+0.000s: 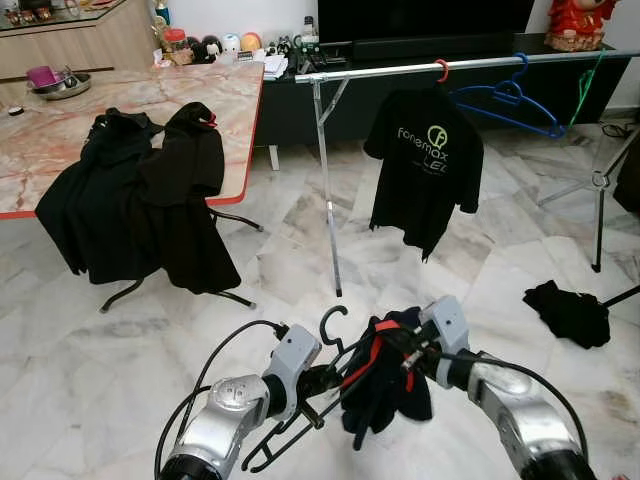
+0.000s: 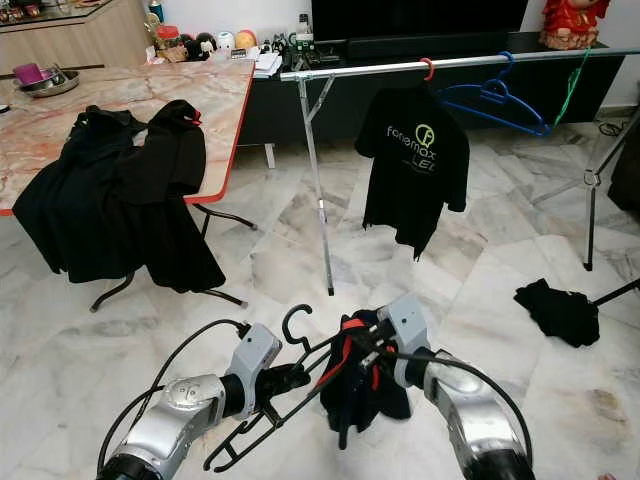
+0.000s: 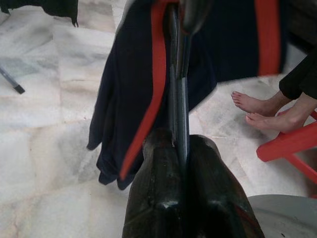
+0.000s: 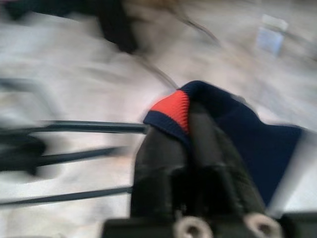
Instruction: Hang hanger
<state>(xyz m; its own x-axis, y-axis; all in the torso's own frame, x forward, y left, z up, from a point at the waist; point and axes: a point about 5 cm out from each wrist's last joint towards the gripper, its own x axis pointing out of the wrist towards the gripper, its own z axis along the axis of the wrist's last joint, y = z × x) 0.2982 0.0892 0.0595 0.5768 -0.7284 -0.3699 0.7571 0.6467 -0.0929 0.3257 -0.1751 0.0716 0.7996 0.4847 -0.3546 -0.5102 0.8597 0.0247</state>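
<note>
I have the left gripper clamped on the black hanger and the right gripper pinching the navy garment, which could slip off before reaching the rail.

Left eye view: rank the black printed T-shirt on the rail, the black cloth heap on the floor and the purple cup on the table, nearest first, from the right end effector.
1. Black printed T-shirt, hanging ahead.
2. Black cloth heap, floor, right.
3. Purple cup, far left on the table.
Measured from the right end effector.

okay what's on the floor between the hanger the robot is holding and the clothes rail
Bare marble floor lies between the black hanger, held in the left pincer, and the clothes rail, as the left eye view shows. The rail's upright leg stands there.
</note>
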